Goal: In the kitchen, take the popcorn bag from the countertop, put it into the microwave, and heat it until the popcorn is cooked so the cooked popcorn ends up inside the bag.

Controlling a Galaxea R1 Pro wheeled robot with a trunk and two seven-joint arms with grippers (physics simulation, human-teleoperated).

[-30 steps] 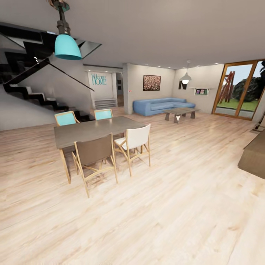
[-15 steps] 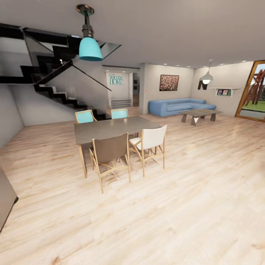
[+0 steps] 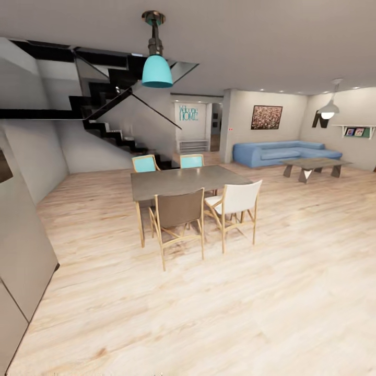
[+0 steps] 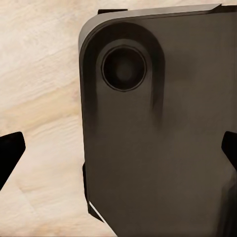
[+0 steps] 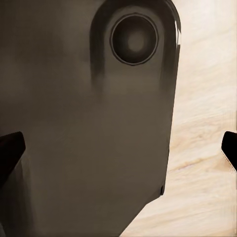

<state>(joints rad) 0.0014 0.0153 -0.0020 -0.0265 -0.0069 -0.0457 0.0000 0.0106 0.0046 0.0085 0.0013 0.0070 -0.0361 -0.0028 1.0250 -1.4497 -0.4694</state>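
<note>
Popcorn bag, microwave and countertop lie outside these pictures; the robot faces a wood-floored lounge. From the left: a grey panel close by, then a dining table with chairs, then a blue sofa. Turning could clip the panel. Open floor lies ahead. Both wrist views show fingertips spread wide, holding nothing, over the robot's dark base.

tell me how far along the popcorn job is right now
Nothing looks done yet. The head view faces a wood-floored lounge with a grey dining table, a blue sofa and a black staircase, so the robot looks to be on its way. Both wrist views show open dark fingertips holding nothing. Left: reaching the kitchen, taking the bag, loading the microwave, heating.
</note>
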